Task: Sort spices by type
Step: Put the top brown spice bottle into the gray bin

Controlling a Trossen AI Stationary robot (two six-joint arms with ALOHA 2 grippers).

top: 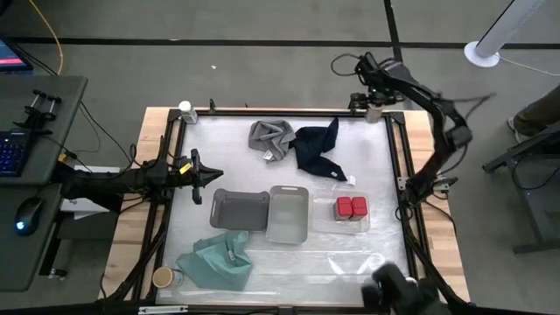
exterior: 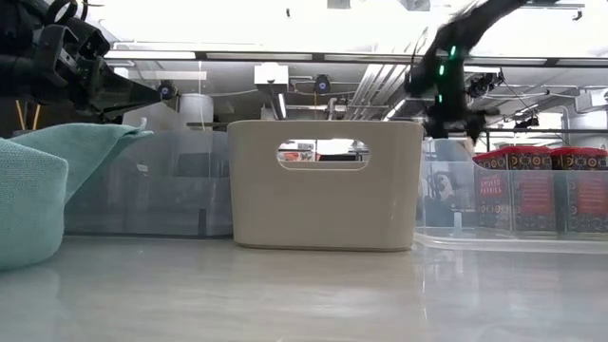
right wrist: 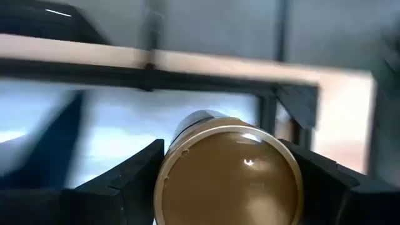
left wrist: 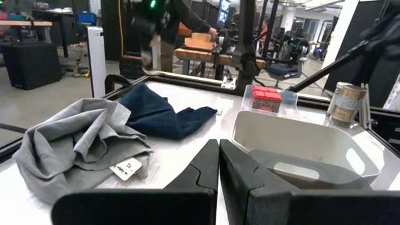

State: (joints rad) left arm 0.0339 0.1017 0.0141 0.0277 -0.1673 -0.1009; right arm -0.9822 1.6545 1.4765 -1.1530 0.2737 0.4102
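My right gripper point(top: 374, 107) is at the table's far right corner, shut on a jar with a round tan top point(right wrist: 228, 172). Two red boxy jars point(top: 352, 208) stand in a clear tray point(top: 350, 226) at the right; they also show in the low view point(exterior: 532, 185). A white-capped jar point(top: 186, 109) stands at the far left corner. Another tan-topped jar point(top: 163, 278) stands at the near left corner. A tan-topped jar point(left wrist: 345, 103) shows in the left wrist view. My left gripper point(top: 213, 175) is shut and empty, left of the trays. My right gripper pinches the tan-topped jar between its two fingers point(right wrist: 140, 172), one on each side of the jar's body just below the lid point(right wrist: 181, 147). The round lid faces the wrist camera. In the low view the gripper point(exterior: 446, 95) is well above the table top.
A dark grey tray point(top: 241, 210) and a light grey tray point(top: 289, 213) stand side by side at mid table. A grey cloth point(top: 271, 138) and a navy cloth point(top: 317, 147) lie at the far side, and a teal cloth point(top: 214, 261) lies near left. A black frame point(top: 398, 157) rims the table.
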